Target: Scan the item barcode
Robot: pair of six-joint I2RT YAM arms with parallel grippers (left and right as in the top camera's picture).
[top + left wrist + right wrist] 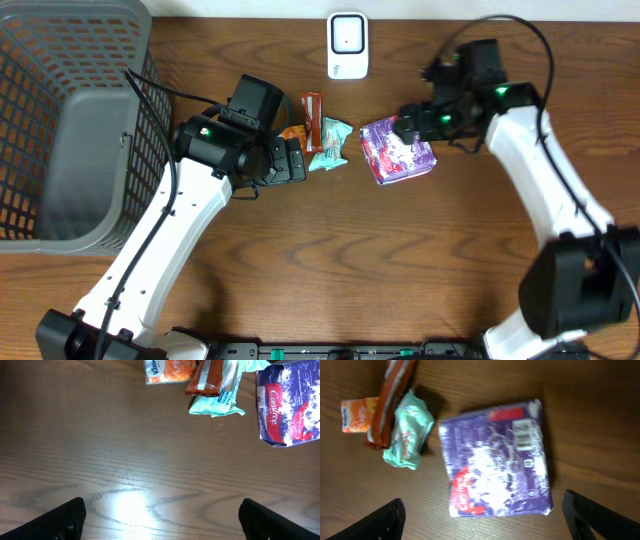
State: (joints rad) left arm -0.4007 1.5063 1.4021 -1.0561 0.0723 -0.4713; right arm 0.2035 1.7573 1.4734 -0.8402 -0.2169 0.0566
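- Left tool (292, 160) (160, 522): released, fingers spread wide, grasping nothing; hovers high over bare bench (330, 260) on the basket side of the purple pack (397, 150) (287, 405), clear of it.
- Right tool (405, 120) (482, 520): released too, both fingers far apart at the lower corners of its wrist view, grasping nothing; hangs over the purple pack (495, 460) at its scanner-side edge in the overhead view; cannot tell whether touching it.
- Purple pack: lies flat on the bench between the two tools, unheld, one corner turned toward the left tool; carries white print and a red mark on its upper face.
- Patch of dark bars (522, 437): sits on the pack's upper face near one corner, facing up.
- Teal packet (328, 146) (220, 400) (409, 435): lies just beside the purple pack on its basket side, with a narrow strip of wood between.
- Red-brown bar (314, 115) (207, 377) (392, 400): lies past the teal packet from the purple pack, pressed against that packet.
- Orange packet (294, 133) (167, 371) (357, 415): farthest of the three snacks from the purple pack, touching the bar.
- White scanner (347, 45): stands near the far edge of the bench, apart from the purple pack, behind it and a little toward the basket side.
- Grey mesh basket (30, 60): stands well apart from the purple pack, at the end of the bench beyond the left tool.
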